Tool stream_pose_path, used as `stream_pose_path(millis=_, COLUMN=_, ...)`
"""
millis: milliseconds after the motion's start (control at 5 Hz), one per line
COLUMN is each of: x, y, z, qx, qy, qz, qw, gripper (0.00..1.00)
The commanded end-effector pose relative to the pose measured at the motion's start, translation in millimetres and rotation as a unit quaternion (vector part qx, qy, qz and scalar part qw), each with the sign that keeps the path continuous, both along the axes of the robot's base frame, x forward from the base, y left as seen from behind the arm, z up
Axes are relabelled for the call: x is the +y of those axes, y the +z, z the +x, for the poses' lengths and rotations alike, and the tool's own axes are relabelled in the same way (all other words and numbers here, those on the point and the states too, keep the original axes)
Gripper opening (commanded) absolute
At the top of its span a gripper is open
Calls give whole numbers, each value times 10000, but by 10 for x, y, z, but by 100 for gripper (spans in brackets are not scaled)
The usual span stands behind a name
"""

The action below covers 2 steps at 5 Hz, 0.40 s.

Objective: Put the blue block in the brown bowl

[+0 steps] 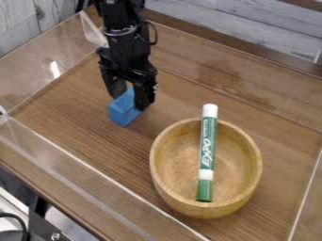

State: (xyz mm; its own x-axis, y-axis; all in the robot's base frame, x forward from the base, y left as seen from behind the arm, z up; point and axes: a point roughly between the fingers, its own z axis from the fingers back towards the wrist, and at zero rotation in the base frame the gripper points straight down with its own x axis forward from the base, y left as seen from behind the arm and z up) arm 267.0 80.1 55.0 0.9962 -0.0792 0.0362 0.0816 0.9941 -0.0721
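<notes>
Nearest the camera, the brown bowl sits on the wooden table with a green-and-white marker lying inside. At about ten o'clock from the bowl rests the blue block. Directly above it, the black gripper points down, jaws spread wide, straddling the block's top.

The table is dark brown wood-grain with a smooth, slightly glossy sheen. Clear, glossy plastic walls ring it and catch reflections. The brown bowl, near right, is light wood with visible grain and a smooth satin finish on its thick rim. Inside lies a marker of shiny green-and-white plastic. The blue block looks soft and matt, foam-like. The gripper above it is black, matt plastic or metal.
</notes>
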Motion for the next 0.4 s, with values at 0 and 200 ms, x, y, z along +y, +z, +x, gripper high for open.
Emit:
stream_pose_path(millis=0, x=62, y=33, z=21, qx=-158, qy=108, qz=6, qw=9998, gripper=100)
stream_pose_path(millis=200, x=84, y=-22, z=-2, qx=-139, qy=152, qz=-40, qw=9998, gripper=100)
